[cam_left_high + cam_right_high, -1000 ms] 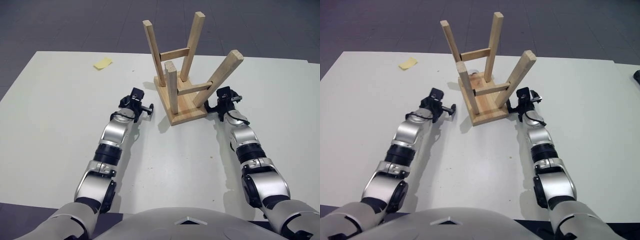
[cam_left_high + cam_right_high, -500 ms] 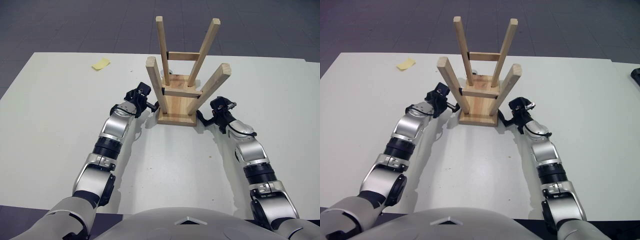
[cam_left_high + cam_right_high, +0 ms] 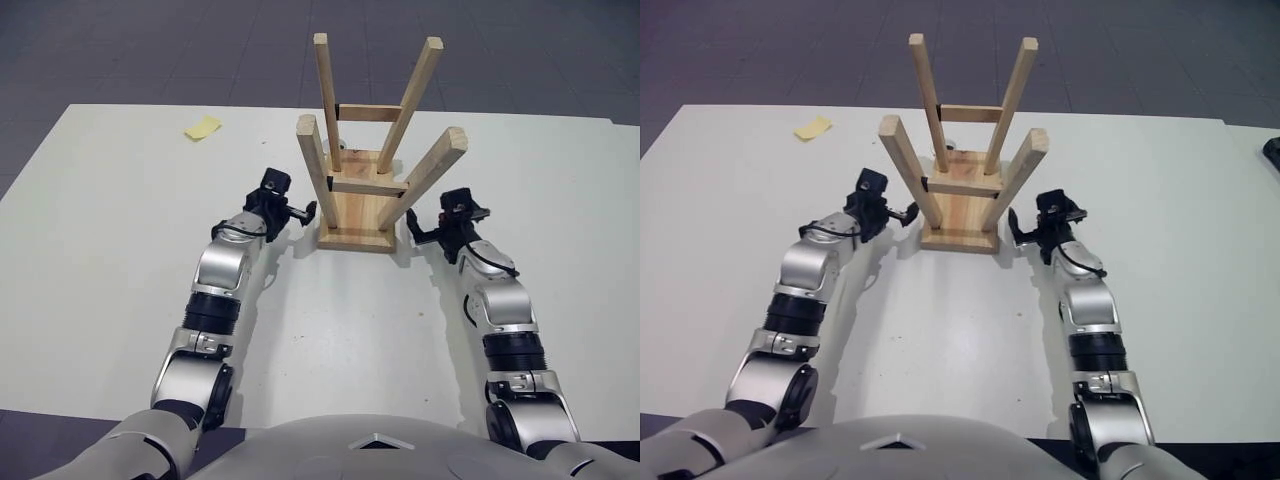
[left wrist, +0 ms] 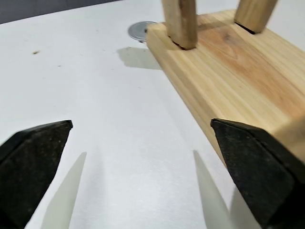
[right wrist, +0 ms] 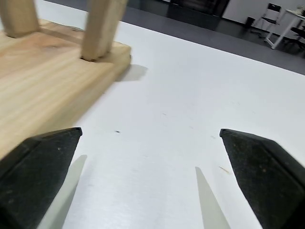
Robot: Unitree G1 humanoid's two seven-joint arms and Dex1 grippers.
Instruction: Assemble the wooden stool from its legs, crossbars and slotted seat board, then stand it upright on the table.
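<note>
A: The white surface (image 3: 120, 220) carries the stool (image 3: 356, 208) upside down near its middle, seat board flat, legs and crossbars up.

B: And the arms?

A: The left end effector (image 3: 298, 213) sits just beside the seat's left edge, fingers spread. The right end effector (image 3: 420, 228) is near the right edge, likewise spread and holding nothing.

B: A yellow note (image 3: 204, 127) lies well off to the left.

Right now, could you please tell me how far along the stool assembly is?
Assembly looks done: four legs stand in the seat board, joined by two crossbars. Nothing is in hand; the left end effector and right end effector are open beside the board. Left: the stool stands upside down and needs turning upright.
</note>
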